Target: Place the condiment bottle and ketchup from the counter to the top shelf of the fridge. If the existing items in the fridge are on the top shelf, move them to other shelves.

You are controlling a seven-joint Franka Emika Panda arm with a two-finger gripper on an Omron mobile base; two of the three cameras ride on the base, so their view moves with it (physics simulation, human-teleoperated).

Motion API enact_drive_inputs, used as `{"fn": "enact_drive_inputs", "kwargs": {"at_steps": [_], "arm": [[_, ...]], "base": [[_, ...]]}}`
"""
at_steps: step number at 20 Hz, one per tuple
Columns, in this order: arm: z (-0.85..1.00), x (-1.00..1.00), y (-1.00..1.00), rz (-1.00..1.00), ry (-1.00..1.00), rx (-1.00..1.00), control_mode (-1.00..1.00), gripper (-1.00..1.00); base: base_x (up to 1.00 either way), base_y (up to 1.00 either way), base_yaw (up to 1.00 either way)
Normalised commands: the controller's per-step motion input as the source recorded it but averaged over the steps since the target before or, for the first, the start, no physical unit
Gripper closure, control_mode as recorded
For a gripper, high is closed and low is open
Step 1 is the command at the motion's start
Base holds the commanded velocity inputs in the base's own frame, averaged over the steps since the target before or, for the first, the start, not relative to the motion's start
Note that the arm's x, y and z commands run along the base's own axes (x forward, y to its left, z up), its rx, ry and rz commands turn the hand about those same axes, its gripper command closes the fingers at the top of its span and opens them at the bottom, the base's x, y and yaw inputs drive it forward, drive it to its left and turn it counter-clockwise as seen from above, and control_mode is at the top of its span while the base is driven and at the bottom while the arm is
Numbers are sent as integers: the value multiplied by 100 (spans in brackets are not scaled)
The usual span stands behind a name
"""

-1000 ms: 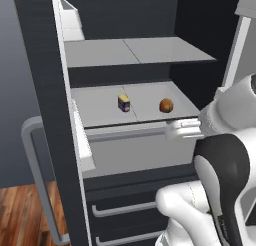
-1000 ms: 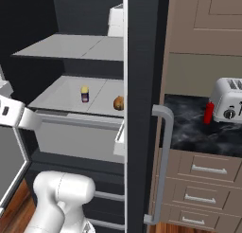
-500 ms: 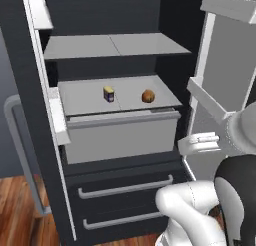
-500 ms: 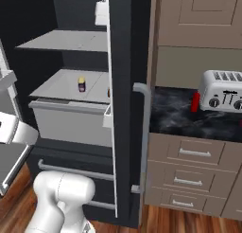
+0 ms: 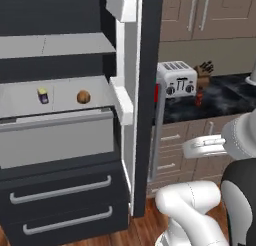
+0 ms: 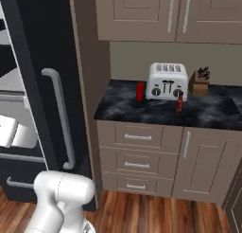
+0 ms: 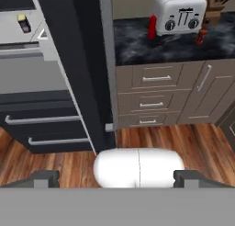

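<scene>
While hand (image 7: 117,177) stayed released (fingers wide), ketchup (image 6: 140,91) and condiment bottle (image 6: 179,103) stood on table (image 6: 142,114) flanking toaster (image 6: 165,81).

Left base view: faces the open fridge (image 5: 60,120), near. Right base view: faces the bench (image 6: 165,109), mid-distance. Hand view: looks down over floor (image 7: 183,147). All share the toaster (image 5: 176,78).
</scene>
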Motion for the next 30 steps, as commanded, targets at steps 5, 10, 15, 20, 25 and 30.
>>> {"fn": "enact_drive_inputs", "kwargs": {"at_steps": [5, 10, 15, 20, 25, 30], "arm": [[0, 0, 0, 0, 0, 0, 100, -100], [0, 0, 0, 0, 0, 0, 100, -100], [0, 0, 0, 0, 0, 0, 100, -100], [0, 18, -5, 1, 1, 0, -100, -100], [-18, 98, -18, 6, 9, -2, -100, -100], [-46, 89, -12, 4, 18, -6, -100, -100]], "base": [[61, -100, -21], [93, -95, -13], [82, -55, -2], [57, -12, 1], [0, 0, 0], [0, 0, 0]]}}
